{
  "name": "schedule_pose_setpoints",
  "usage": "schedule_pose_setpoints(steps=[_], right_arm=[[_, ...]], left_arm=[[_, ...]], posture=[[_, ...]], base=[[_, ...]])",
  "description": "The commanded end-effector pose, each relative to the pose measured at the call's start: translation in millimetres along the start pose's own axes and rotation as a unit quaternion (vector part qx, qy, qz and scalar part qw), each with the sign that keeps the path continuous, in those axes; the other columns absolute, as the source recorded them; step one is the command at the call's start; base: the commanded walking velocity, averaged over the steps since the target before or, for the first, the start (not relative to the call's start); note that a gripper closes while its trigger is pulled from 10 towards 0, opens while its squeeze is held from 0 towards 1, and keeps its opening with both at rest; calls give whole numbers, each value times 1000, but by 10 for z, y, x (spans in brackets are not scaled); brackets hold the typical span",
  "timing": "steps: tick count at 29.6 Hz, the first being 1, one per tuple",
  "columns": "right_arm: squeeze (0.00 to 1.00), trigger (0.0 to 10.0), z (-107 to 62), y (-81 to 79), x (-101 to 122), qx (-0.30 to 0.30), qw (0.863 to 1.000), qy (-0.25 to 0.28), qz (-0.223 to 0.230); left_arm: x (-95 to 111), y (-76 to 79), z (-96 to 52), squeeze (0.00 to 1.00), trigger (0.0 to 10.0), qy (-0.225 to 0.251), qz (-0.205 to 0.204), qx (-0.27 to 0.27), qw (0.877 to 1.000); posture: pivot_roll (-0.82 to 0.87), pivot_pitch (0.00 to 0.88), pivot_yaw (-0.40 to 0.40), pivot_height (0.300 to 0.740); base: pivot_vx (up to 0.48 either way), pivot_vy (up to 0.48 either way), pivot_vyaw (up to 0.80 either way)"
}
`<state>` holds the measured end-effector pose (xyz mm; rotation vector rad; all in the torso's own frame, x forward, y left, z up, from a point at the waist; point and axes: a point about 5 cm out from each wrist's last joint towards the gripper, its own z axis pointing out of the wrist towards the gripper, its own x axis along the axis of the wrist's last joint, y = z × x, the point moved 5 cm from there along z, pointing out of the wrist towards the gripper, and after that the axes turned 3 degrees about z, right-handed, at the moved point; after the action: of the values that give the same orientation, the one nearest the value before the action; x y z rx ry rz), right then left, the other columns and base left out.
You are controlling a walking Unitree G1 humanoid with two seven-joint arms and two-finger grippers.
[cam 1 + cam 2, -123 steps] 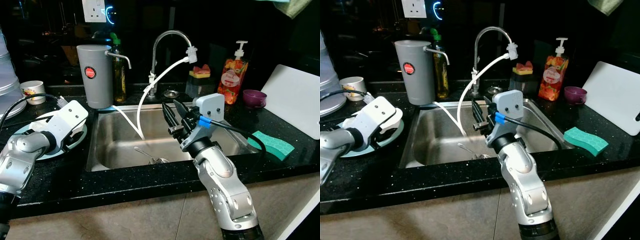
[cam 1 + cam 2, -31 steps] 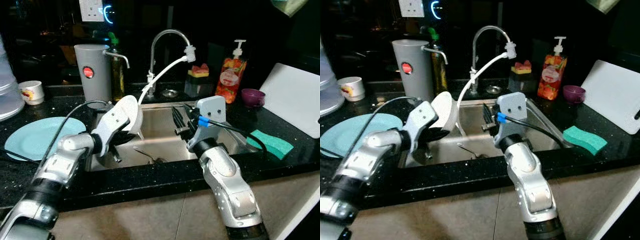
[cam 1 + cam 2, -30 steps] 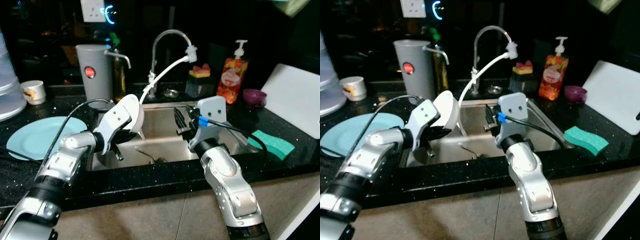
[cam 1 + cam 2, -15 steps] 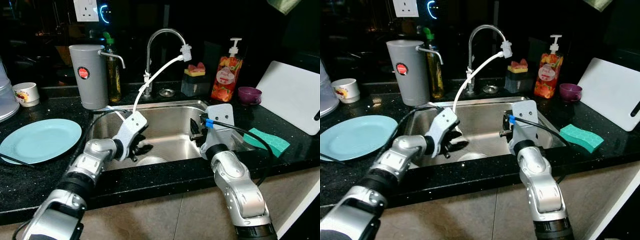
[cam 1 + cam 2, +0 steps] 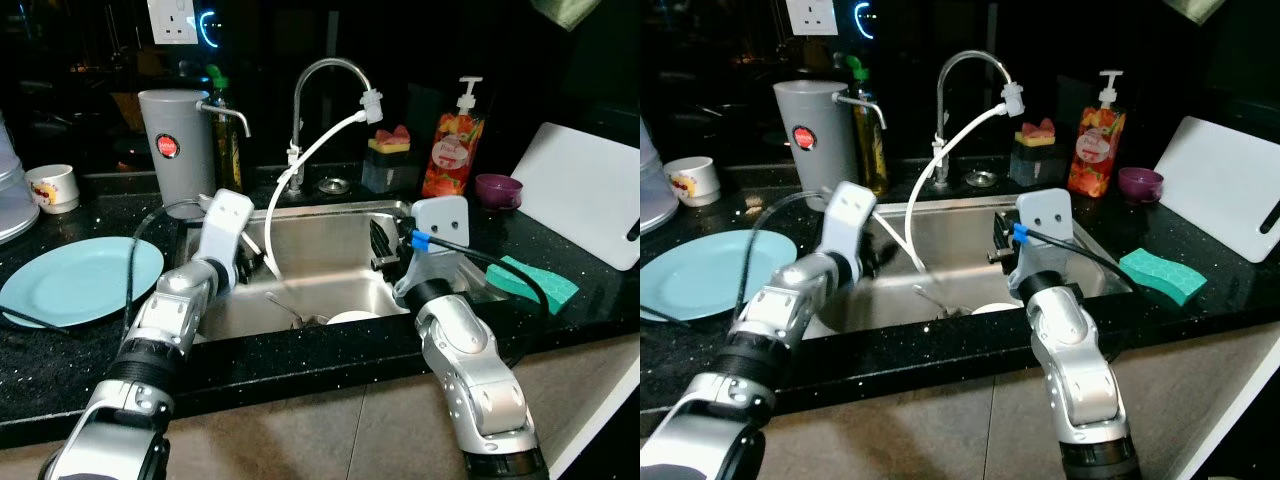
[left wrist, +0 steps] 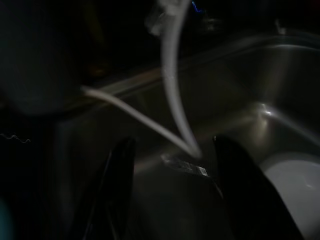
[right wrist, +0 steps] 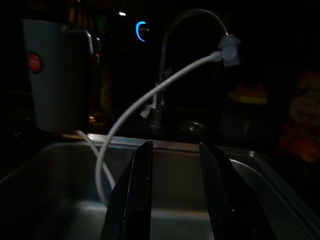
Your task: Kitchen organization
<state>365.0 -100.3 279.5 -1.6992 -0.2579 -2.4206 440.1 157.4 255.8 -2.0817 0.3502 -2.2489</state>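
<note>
Fingers, left gripper (image 6: 172, 195): spread apart, gripping nothing, over the left part of the sink (image 5: 300, 225).
Fingers, right gripper (image 7: 175, 200): parted, empty, above the sink's right side.
White bowl (image 5: 352, 317): lies in the near part of the basin, between the two arms.
Spoon (image 5: 283, 308): rests just left of the bowl.
Blue plate (image 5: 70, 280): flat on the counter, left of the sink.
White hose (image 5: 300, 165): runs from the tap (image 5: 320, 75) down into the basin.
Green sponge (image 5: 540, 282): counter, right of the sink.

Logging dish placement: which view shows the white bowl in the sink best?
The left eye view: the white bowl lies on the sink floor. The right eye view shows its rim, the left wrist view a blurred edge beside the right pincer.
</note>
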Motion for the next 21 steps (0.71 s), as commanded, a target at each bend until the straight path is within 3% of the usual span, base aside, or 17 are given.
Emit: schedule_pose_setpoints(steps=[1,2,6,7,8,9,10,19,20,21], right_arm=[[0,10000,-24,-16,63,7,1000,15,5],[0,10000,-38,-17,76,10,1000,20,7],[0,10000,-63,-23,104,17,999,28,9],[0,10000,-76,-32,119,22,999,33,9],[0,10000,-107,-65,144,34,999,39,9],[0,10000,-107,-65,144,34,999,39,9],[0,10000,-141,-91,148,43,998,41,7],[0,10000,-203,-101,158,48,998,42,7],[0,10000,-216,-96,160,49,998,43,1],[0,10000,-226,-88,159,49,998,43,-9]], left_arm=[[-33,-104,-76,0,10000,8,18,30,999],[-16,-136,-152,0,10000,22,33,22,999],[12,-170,-297,0,10000,41,26,6,999],[44,-202,-377,0,10000,50,21,15,998],[101,-290,-539,0,10000,63,-9,56,996],[101,-290,-539,0,10000,63,-9,56,996],[145,-273,-699,0,10000,78,23,67,994],[109,-199,-961,0,10000,89,78,53,992],[39,-196,-1003,0,10000,75,77,51,993],[-44,-211,-1041,0,10000,54,51,55,996]], posture=[[1,43,-41,740],[12,45,-46,740],[22,51,-50,740],[28,54,-51,740],[38,60,-53,740],[38,60,-53,740],[47,68,-54,740],[59,87,-53,740],[61,90,-51,740],[65,92,-51,740]], base=[[0,0,0],[0,0,0],[0,0,0],[0,0,0],[0,0,0],[0,0,0],[0,0,0],[0,0,0],[0,0,0],[0,0,0]])
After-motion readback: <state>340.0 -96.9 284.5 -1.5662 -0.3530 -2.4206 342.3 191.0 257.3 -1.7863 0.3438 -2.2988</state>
